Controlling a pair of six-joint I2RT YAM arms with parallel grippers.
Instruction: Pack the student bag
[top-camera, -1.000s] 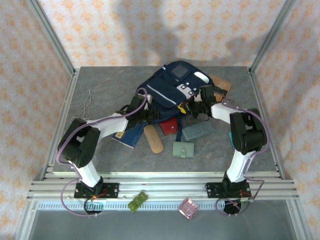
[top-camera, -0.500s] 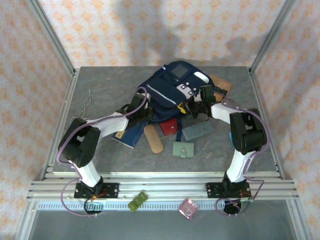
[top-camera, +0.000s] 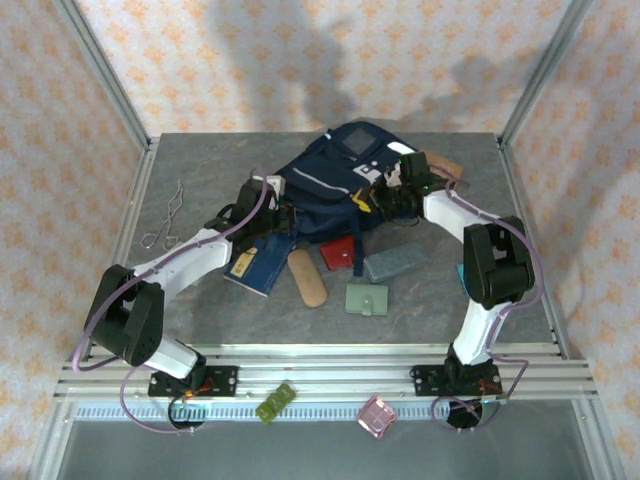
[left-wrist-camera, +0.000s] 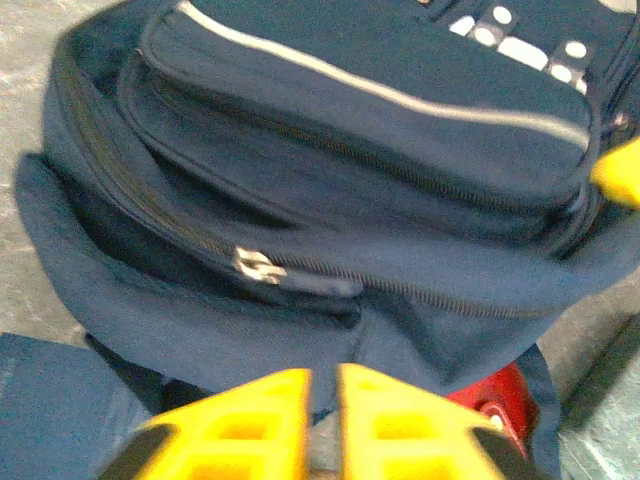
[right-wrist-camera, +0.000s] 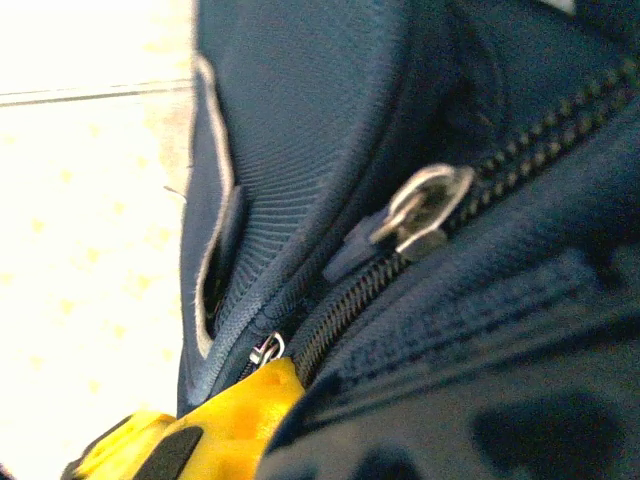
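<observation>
Mid-back of surface (top-camera: 420, 325): student bag (top-camera: 325, 185), navy, front patches up, btwn the two arms. At bag's near-left edge: left fingers (left-wrist-camera: 250, 420), yellow, open only a crack, nothing seen btwn them, tips close to bag's lower seam, w/ a zip pull (left-wrist-camera: 258, 266) just beyond. At bag's right side: right fingers (right-wrist-camera: 235, 405), closed, pressed against fabric beside a zip and its metal tab (right-wrist-camera: 420, 215); can't tell whether any fabric is pinched. In front of bag, on surface: navy booklet (top-camera: 258, 266), tan case (top-camera: 307, 279), red pouch (top-camera: 338, 255), grey case (top-camera: 395, 263), green wallet (top-camera: 366, 299). Far left, well apart from the rest: thin-framed eyeglasses (top-camera: 168, 218).
</observation>
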